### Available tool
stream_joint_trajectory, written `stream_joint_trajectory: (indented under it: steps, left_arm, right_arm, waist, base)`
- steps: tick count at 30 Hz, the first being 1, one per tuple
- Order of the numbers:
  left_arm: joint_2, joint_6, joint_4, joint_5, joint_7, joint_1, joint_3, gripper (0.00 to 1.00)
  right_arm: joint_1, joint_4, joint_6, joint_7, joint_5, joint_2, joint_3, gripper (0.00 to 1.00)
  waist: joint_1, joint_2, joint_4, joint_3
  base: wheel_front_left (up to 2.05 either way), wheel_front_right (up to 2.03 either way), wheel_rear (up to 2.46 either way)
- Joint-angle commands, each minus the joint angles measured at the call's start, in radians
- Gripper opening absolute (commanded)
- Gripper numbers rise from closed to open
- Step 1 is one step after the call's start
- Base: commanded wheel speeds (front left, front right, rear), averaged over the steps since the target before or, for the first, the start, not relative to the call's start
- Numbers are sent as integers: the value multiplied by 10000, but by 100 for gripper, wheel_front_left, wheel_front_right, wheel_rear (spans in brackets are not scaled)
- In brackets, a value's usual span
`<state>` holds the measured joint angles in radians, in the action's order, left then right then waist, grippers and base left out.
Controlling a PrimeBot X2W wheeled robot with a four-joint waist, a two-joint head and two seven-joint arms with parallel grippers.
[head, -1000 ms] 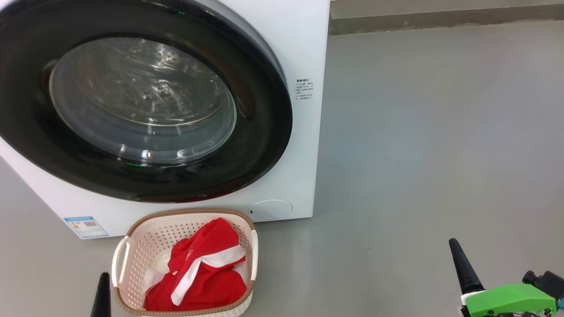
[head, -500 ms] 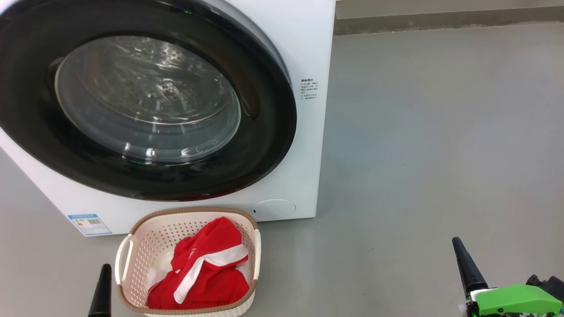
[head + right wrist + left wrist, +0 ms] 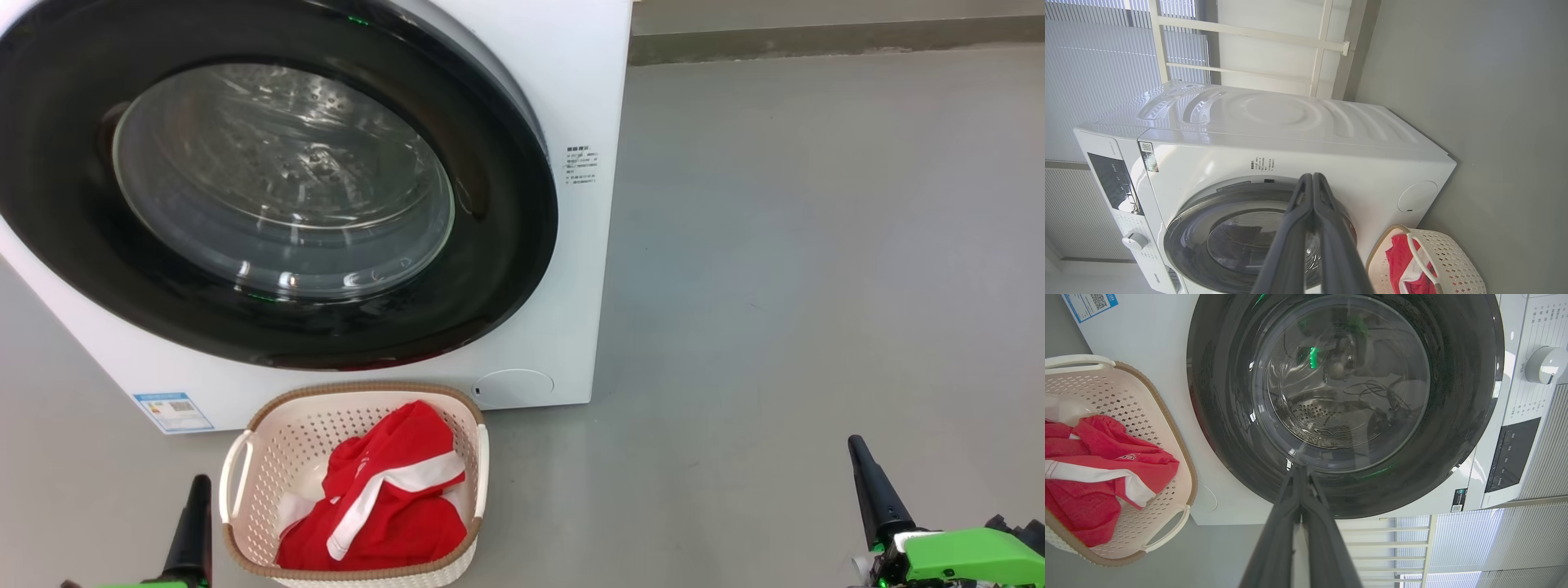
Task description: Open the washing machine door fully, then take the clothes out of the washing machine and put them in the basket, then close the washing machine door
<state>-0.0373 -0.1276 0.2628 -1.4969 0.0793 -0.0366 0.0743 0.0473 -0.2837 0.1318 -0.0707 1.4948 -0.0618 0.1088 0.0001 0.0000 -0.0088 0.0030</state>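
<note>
The washing machine door (image 3: 277, 180) sits flush against the white washing machine (image 3: 571, 90). The red clothes (image 3: 384, 502) lie in the basket (image 3: 359, 390), which stands on the grey floor (image 3: 775, 286) just before the machine. The left gripper (image 3: 199, 488) and right gripper (image 3: 857, 449) are both clenched, the 2 fingers of each pressed together on nothing.

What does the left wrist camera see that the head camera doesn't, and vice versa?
Left wrist view adds the white dial and dark control panel on the washing machine, plus window blinds behind. Head view adds the right hand, shut, and the skirting strip along the far wall. Both share the closed washing machine door, the basket holding the red clothes, and the shut left hand.
</note>
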Motion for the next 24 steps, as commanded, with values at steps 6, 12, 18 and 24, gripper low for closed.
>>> stream_joint_trajectory:
  steps: [6,12,18,24]
  left_arm:
    - [-137,-30,-182,-805,252,-650,381,0]
    - [-129,-31,-179,-1112,344,-714,401,0]
    - [-129,-31,-179,-1113,343,-714,400,0]
    - [-129,-31,-179,-1114,343,-714,399,0]
  right_arm:
    - [580,368,-11,-283,864,44,-61,0]
    - [600,392,-11,-381,1184,70,-6,0]
    - [601,392,-11,-385,1179,74,0,0]
    - [602,392,-11,-390,1174,79,6,0]
  waist:
    - [-1,0,61,1]
    - [-1,0,88,1]
    - [-1,0,88,1]
    - [-1,0,88,1]
  base:
    - [0,0,0]
    - [0,0,0]
    - [0,0,0]
    - [0,0,0]
